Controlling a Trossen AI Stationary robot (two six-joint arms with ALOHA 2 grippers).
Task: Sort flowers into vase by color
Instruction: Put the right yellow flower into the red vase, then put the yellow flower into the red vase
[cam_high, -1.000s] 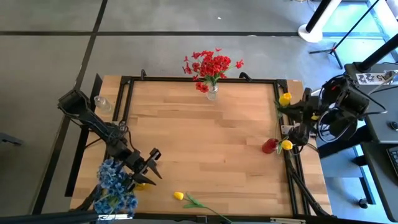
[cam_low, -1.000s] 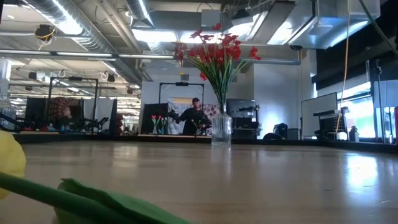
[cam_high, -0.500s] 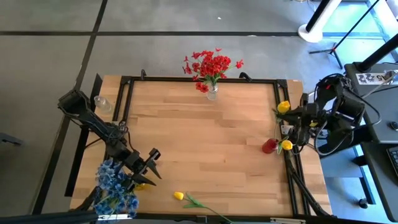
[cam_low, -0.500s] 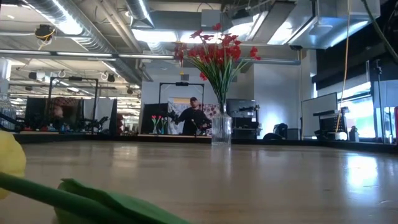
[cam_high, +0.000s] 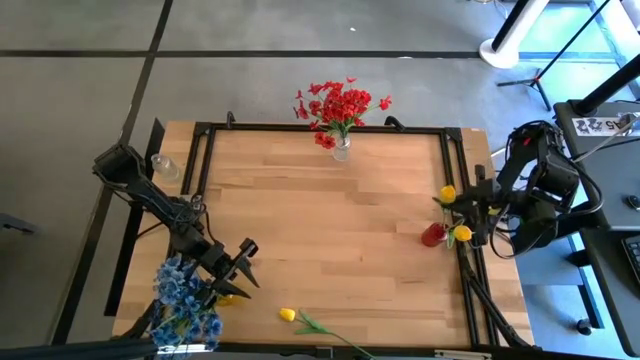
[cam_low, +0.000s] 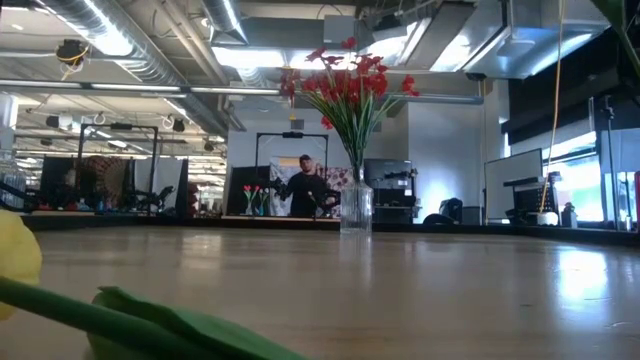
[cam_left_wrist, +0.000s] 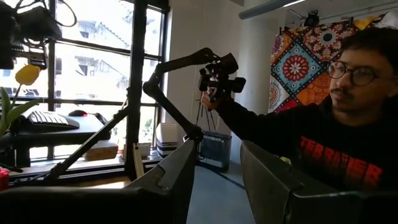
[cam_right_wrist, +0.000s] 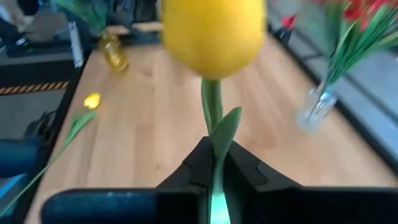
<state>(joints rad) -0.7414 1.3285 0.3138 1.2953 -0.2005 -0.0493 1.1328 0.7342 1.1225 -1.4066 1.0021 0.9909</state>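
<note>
The middle of the tabletop (cam_high: 330, 215) lies bare. A vase of red flowers (cam_high: 340, 112) stands at the far edge; a yellow tulip (cam_high: 305, 320) lies by the near edge; blue flowers (cam_high: 187, 300) crowd the near left corner; something red, perhaps a vase (cam_high: 432, 235), sits at the right edge.

The blue blooms (cam_high: 187, 305) at seven o'clock run off the picture's edge. The close yellow bud (cam_right_wrist: 213, 28) is blurred and cropped on top.

Counting now: three yellow tulip buds I can pick out, one (cam_high: 448, 193) by the right edge, a second (cam_high: 461, 233) just below it, a third (cam_high: 288, 315) lying near the front. One red bunch (cam_high: 340, 105), one blue bunch (cam_high: 187, 296), two clear vases (cam_high: 342, 150).
</note>
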